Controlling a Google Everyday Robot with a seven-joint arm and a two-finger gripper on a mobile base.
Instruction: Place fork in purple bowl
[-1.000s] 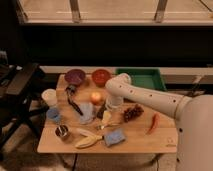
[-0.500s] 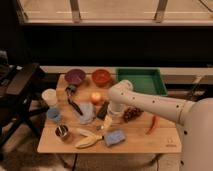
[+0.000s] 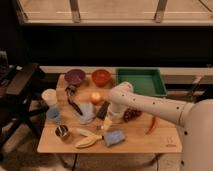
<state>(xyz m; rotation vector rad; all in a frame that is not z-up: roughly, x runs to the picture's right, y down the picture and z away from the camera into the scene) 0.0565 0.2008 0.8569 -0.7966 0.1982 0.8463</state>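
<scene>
The purple bowl (image 3: 75,76) stands at the back left of the wooden table (image 3: 165,142), beside an orange-red bowl (image 3: 101,76). My white arm reaches in from the right and bends down at the table's middle. The gripper (image 3: 103,112) points down there, low over the table, between an orange fruit (image 3: 95,97) and a pale blue cloth (image 3: 87,116). It is well in front of the purple bowl. I cannot make out the fork; it may be hidden at the gripper. A longer black-handled utensil (image 3: 74,103) lies left of the gripper.
A green tray (image 3: 141,81) stands at the back right. A white cup (image 3: 49,96), blue cup (image 3: 54,115) and small metal cup (image 3: 62,131) stand along the left. A banana (image 3: 86,140) and blue sponge (image 3: 114,137) lie in front, a red chili (image 3: 152,125) at right.
The arm's bend has moved down and toward the table's front, and the gripper has come lower over the middle of the table. The objects have not moved.
</scene>
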